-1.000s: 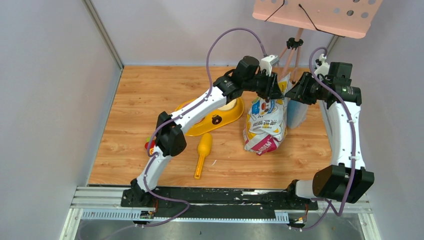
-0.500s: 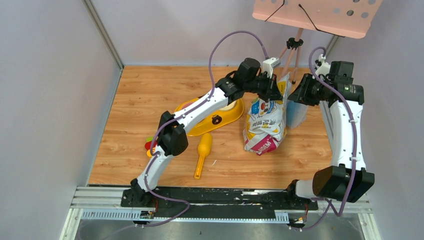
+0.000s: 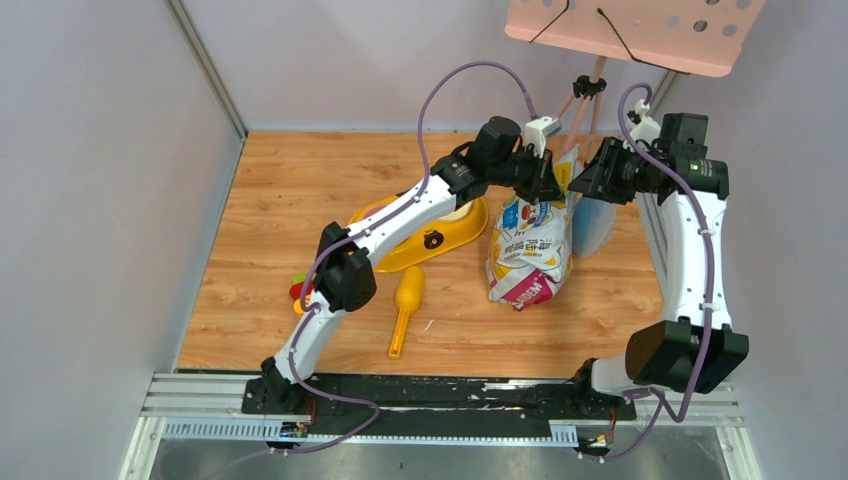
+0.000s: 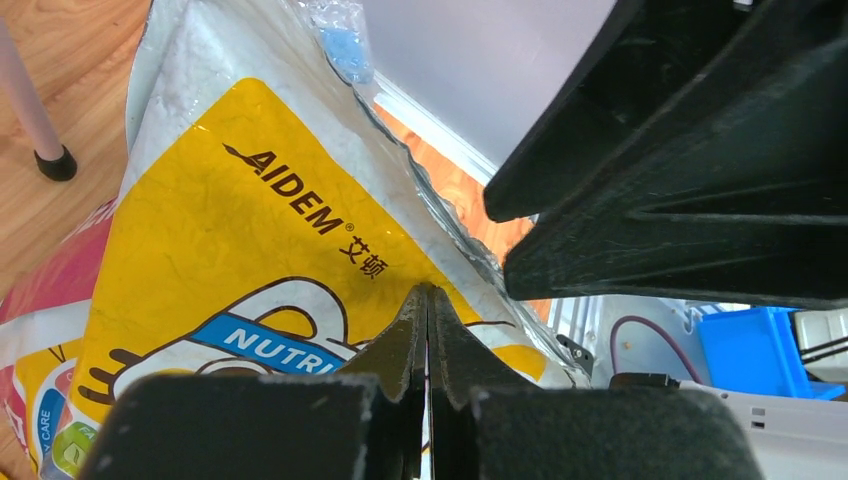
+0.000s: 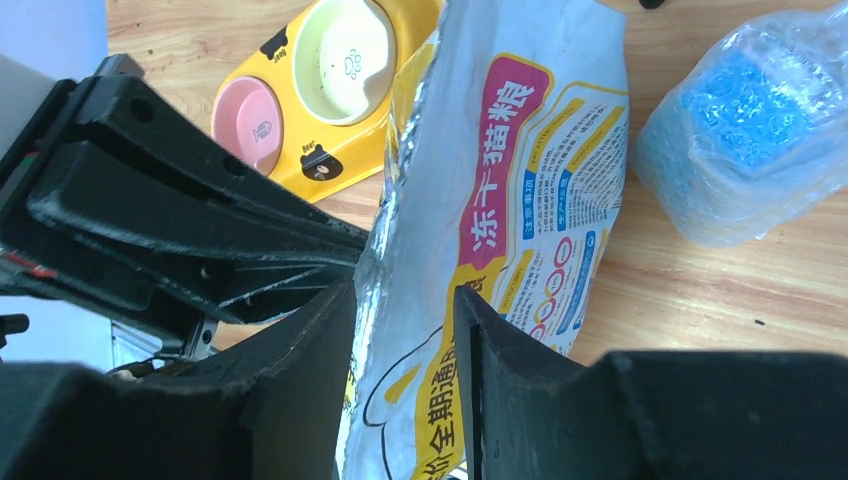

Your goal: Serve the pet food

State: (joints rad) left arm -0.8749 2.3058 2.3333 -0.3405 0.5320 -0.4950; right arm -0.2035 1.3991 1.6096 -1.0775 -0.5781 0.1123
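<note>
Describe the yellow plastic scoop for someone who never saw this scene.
On the wooden table, left of the printed foil bag, lies the yellow plastic scoop. Unlike the yellow double-bowl feeder behind it, it is slim with a long handle.

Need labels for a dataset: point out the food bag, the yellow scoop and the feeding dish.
food bag (image 3: 530, 250), top view, printed front panel.
scoop (image 3: 410, 290), top view, its cup end.
dish (image 5: 335, 147), right wrist view, yellow front wall.
</note>
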